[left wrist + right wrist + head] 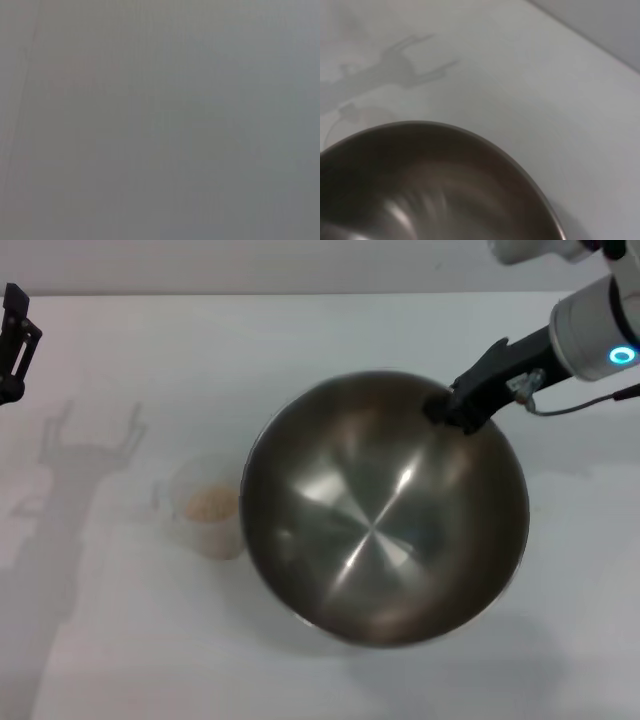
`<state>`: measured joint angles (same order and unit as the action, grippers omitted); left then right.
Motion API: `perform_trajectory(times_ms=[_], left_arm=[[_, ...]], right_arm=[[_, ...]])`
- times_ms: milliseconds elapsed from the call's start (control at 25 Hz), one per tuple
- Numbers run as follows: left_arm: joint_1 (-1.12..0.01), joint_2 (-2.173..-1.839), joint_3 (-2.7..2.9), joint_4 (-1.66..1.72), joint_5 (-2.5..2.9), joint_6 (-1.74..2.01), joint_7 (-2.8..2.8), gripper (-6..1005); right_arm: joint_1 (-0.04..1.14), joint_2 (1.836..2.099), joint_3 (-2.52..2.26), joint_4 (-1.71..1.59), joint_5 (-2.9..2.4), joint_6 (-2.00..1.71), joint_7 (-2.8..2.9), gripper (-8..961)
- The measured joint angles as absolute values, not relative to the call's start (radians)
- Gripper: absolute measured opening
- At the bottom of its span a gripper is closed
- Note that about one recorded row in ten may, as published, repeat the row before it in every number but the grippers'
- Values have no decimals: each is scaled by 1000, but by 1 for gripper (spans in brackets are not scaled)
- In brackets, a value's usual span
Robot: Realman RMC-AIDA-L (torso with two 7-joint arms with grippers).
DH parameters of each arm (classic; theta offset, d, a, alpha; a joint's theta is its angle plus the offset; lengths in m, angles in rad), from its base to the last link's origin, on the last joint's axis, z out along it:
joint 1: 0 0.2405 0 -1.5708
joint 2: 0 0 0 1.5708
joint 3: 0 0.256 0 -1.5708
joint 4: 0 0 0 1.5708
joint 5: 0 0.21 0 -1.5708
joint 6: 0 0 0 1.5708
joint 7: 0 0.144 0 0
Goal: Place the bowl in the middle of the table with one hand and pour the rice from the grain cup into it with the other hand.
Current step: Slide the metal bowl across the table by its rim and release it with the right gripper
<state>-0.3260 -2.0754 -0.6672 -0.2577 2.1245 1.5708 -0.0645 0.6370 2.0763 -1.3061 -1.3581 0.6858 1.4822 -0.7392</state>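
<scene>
Steel bowl [385, 515]: mid-table [560, 640], far rim pinched by right gripper [448, 410] jaws. Grain cup [207, 505] with rice [212, 503]: touching bowl's left side. Left gripper [12, 340]: parked far left, jaws spread. Risk: shifting bowl topples cup.

Pale wall [300, 265] beyond, soft shadows.

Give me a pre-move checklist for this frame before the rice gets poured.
1. Right pincer gripping the bowl at its far right rim: ok.
2. Bowl set down in the middle of the table: cannot tell, it looks tilted.
3. Bowl empty inside: ok.
4. Grain cup upright beside the bowl's left edge, rice inside: ok.
5. Left pincer at the cup: not ok, it sits far off at the table's left edge.
6. Left wrist view usable: not ok, only blank grey.
</scene>
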Motion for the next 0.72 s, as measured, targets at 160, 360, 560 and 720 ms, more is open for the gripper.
perform_trajectory(times_ms=[160, 360, 560, 720], left_arm=[[-326, -2075, -667, -258, 2125, 1571, -64, 871], [-322, -2077, -667, -258, 2125, 1571, -64, 869], [-314, -2077, -667, -258, 2125, 1579, -64, 866], [-311, -2077, -664, -258, 2125, 1588, -64, 863]], right_arm=[[658, 2076, -1342, -1302, 687, 1482, -740, 1], [680, 2076, -1375, -1240, 683, 1468, -741, 0], [686, 2076, -1389, -1222, 674, 1455, -730, 0], [690, 2077, -1407, -1222, 656, 1460, -711, 0]])
